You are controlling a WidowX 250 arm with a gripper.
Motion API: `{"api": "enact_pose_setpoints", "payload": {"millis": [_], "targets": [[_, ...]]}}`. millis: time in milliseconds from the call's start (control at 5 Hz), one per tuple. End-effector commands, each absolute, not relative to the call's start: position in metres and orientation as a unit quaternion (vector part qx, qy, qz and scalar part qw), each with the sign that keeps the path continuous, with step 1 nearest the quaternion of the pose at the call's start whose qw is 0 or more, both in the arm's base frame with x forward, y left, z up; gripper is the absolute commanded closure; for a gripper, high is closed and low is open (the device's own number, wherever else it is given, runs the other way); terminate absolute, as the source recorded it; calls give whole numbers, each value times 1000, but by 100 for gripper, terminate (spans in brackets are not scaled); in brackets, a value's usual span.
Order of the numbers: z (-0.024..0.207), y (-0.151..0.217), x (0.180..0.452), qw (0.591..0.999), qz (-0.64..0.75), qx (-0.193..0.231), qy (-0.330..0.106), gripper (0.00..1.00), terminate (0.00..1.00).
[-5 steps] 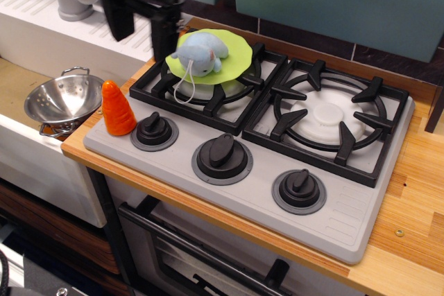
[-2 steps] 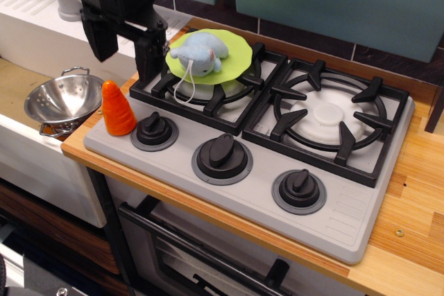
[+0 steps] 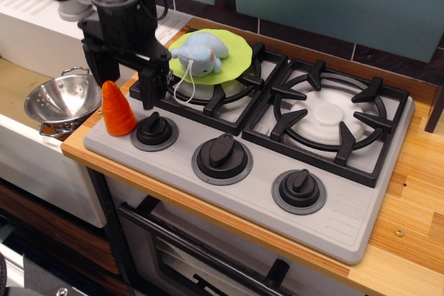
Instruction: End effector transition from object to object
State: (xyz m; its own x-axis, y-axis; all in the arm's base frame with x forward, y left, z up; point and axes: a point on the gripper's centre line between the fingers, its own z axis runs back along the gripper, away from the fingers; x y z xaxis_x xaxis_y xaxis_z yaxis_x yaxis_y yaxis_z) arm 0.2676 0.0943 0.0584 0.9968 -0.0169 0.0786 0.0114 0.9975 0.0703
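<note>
I have the end effector [image 3: 127, 82] in the upper left of the frame, hanging off its black jointed arm with cables looping above it. Its two long flat jaws point down and stand spread apart, released, with nothing between them. One jaw comes down behind the orange carrot [image 3: 118, 109], the other over the left edge of the black burner grate [image 3: 208, 84], so the gripper sits above the back left corner of the grey stove top [image 3: 263, 192]. I cannot tell whether the jaw tips touch the surface. The carrot stands upright at the left edge of the stove, just beside the leftmost black knob [image 3: 154, 129]. To its left, lower down in the sink [image 3: 28, 150], I see a metal colander [image 3: 62, 100]. Just right of the gripper, a lime green plate [image 3: 232, 57] lies on the left grate, and on it rests a pale blue plush toy [image 3: 201, 52] with a white cord trailing down over the grate. The middle knob [image 3: 222, 157] and the right knob [image 3: 299, 189] run along the front of the stove toward the lower right. The right grate [image 3: 326, 116] fills the center right of the frame, and a wooden counter [image 3: 409, 227] borders the stove on the right side.
</note>
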Motion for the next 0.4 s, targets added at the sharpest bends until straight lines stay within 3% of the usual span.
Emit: {"api": "enact_pose_setpoints", "payload": {"millis": [0, 200], "targets": [[72, 103, 274, 996, -10, 48, -81, 0, 0], [73, 112, 271, 995, -18, 53, -82, 0, 0]]}}
